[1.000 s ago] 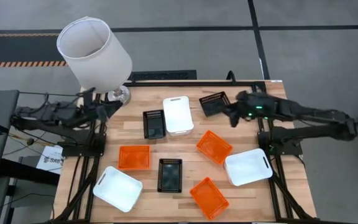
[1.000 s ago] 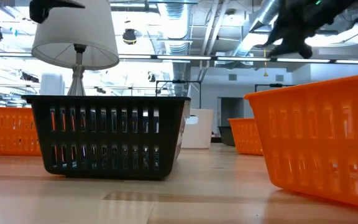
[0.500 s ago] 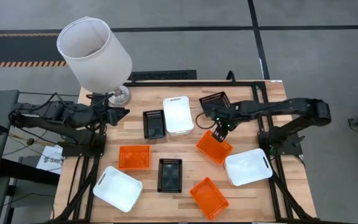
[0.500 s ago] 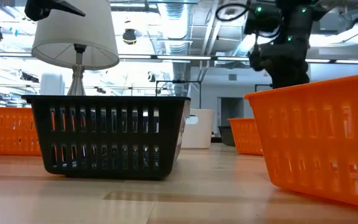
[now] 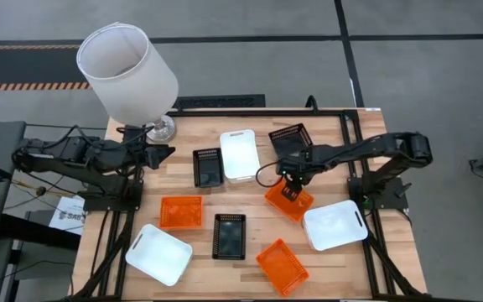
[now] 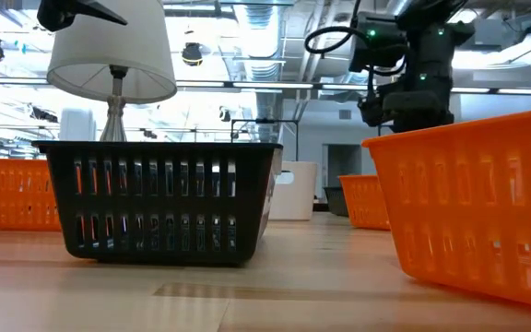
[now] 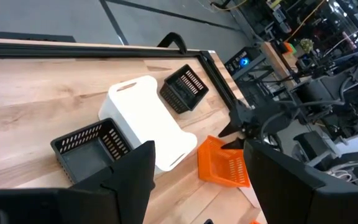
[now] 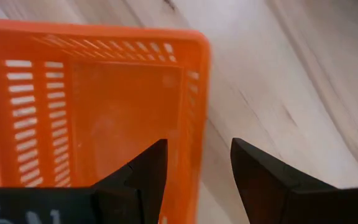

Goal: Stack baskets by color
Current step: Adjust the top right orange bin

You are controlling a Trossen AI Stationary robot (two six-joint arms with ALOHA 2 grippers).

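The wooden table holds scattered baskets. Near the middle right, the right gripper hangs with fingers apart over an orange basket. It should straddle the rim squarely, then squeeze.

Orange, white and black baskets on pale wood

Three orange baskets with slotted walls, three plain white baskets, three black baskets with slotted sides; light striped plank table; white lampshade; dark arms.
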